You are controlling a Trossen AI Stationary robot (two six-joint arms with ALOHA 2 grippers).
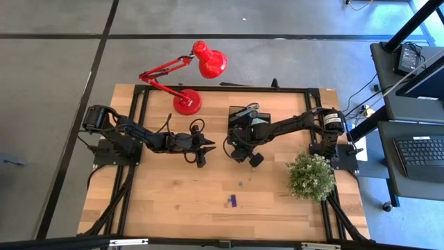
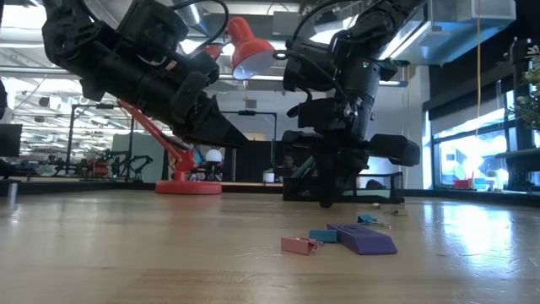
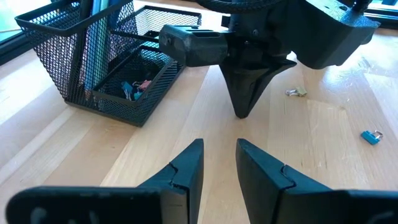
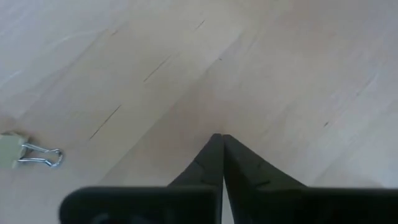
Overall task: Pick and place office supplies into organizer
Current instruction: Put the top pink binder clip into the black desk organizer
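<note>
In the low view, a pink clip [image 2: 298, 245], a small blue clip [image 2: 322, 236] and the purple piece [image 2: 363, 238] lie nearest, lower centre. Behind them the right gripper [image 2: 327, 201] points down at the table, fingers pressed together on nothing. The left gripper [image 2: 250, 144], fingers spread, hangs at centre left. Only the left wrist view shows the mesh organizer [image 3: 106, 68], upper left, holding pencils and clips; the right wrist view shows a pale binder clip [image 4: 25, 153].
</note>
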